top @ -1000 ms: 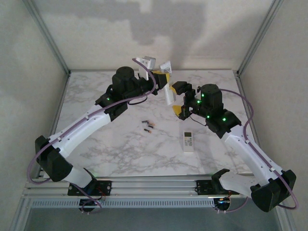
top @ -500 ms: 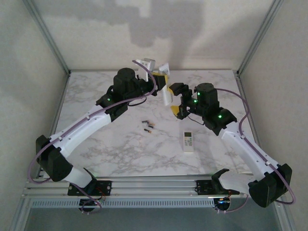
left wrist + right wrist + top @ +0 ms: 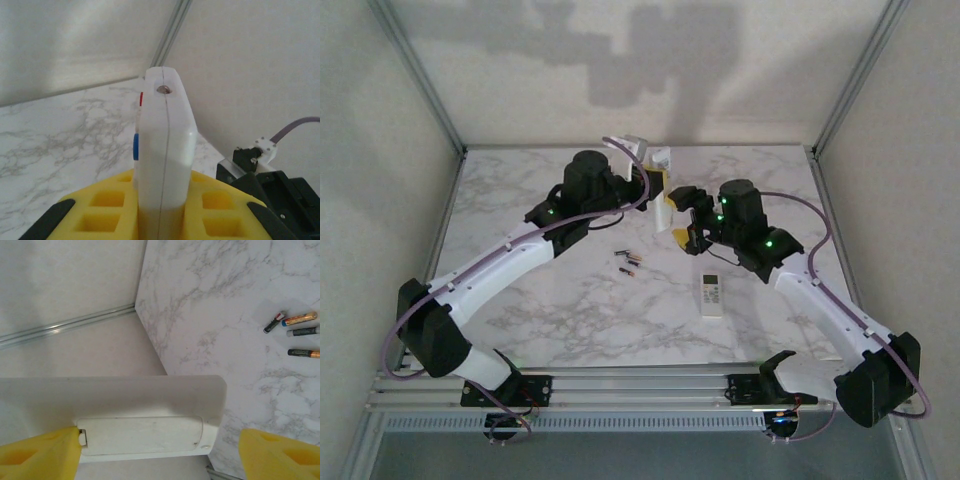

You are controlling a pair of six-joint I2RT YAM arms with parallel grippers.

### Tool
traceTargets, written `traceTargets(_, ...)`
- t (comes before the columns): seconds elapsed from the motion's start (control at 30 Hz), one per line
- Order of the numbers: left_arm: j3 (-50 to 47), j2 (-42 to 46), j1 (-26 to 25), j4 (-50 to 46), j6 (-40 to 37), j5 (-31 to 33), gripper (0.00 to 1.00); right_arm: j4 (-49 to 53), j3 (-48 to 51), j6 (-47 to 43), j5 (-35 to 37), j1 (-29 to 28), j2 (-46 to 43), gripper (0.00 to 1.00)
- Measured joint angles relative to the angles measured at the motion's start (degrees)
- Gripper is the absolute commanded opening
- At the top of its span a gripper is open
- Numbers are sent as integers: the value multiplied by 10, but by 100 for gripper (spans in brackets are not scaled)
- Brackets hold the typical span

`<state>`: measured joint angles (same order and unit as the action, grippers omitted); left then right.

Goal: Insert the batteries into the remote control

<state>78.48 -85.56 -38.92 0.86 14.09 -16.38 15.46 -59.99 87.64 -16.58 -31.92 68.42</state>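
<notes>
Open marble table (image 3: 570,320) near front, batteries (image 3: 629,263) and small remote (image 3: 712,295) mid-table, 2 arms (image 3: 510,262) crowding rear.

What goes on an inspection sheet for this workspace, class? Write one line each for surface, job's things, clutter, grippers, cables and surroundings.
Surface: marble tabletop, flat.
Job's things: four batteries loose on the tabletop; white remote held up off it, battery cover in place.
Clutter: second remote lying flat near the right arm.
Grippers: left gripper shut on the white remote; right gripper open, jaws either side of its end.
Cables: purple cable along each arm.
Surroundings: pale walls, metal frame posts.
</notes>
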Motion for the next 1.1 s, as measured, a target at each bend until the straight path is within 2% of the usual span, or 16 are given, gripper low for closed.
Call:
traceTargets(0.47, -29, -31, 20, -35, -9, 31, 0, 21, 70, 2, 12, 5, 1, 79)
traceTargets(0.73, -29, -38, 30, 37, 7, 35, 0, 122, 125, 0, 39, 12, -2, 82)
traceTargets(0.83, -29, -47, 30, 45, 16, 28, 0, 145, 126, -25, 69, 12, -13, 86)
traceTargets(0.97, -29, -54, 31, 45, 36, 16, 0, 143, 126, -136, 132, 12, -49, 96)
traceTargets(1.1, -29, -51, 42, 52, 80, -34, 0, 36, 148, -383, 153, 9, -113, 96)
